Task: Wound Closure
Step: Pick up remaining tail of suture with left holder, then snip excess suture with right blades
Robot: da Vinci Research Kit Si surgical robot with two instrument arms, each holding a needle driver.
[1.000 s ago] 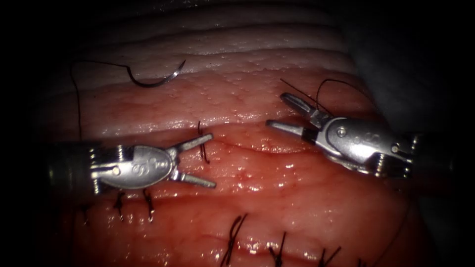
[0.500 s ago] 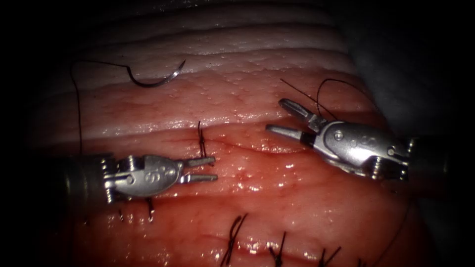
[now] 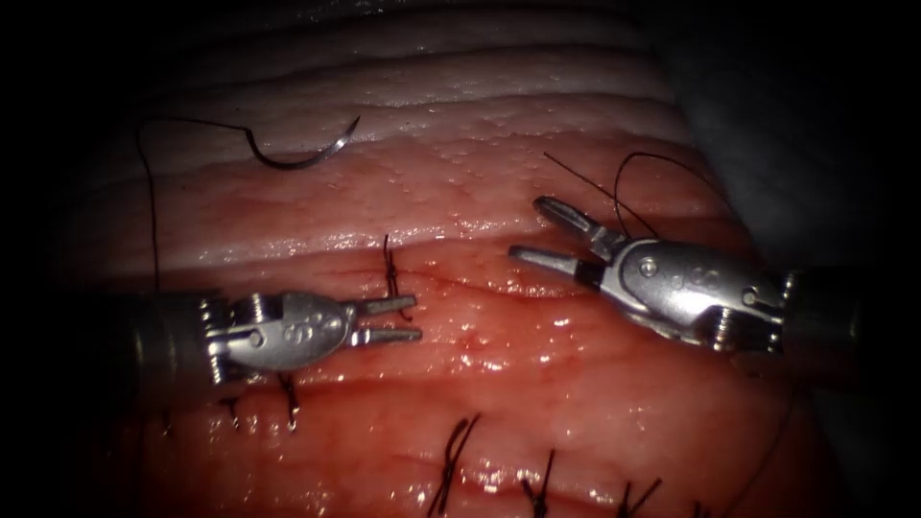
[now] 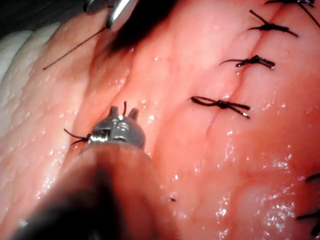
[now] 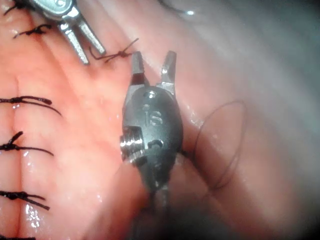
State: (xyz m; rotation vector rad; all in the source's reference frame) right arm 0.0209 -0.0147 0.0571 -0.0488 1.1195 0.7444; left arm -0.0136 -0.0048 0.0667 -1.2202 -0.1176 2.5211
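Narrowed since a second ago: left tool [image 3: 391,320], jaws slightly apart, empty, beside knotted stitch [image 3: 390,271] on cut [image 3: 499,286]. Right tool [image 3: 543,230] spread wide, empty. Farthest, needle [image 3: 305,153] lying loose on tissue [image 3: 537,384], thread [image 3: 152,206] trailing left.

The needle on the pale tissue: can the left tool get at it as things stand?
Probably yes. The needle lies free on the tissue, in no jaws. The left tool is open, holds nothing, and nothing lies between them.

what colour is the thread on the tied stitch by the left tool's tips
Dark, near black, best in the endoscope view: the knotted suture thread beside the left tool.
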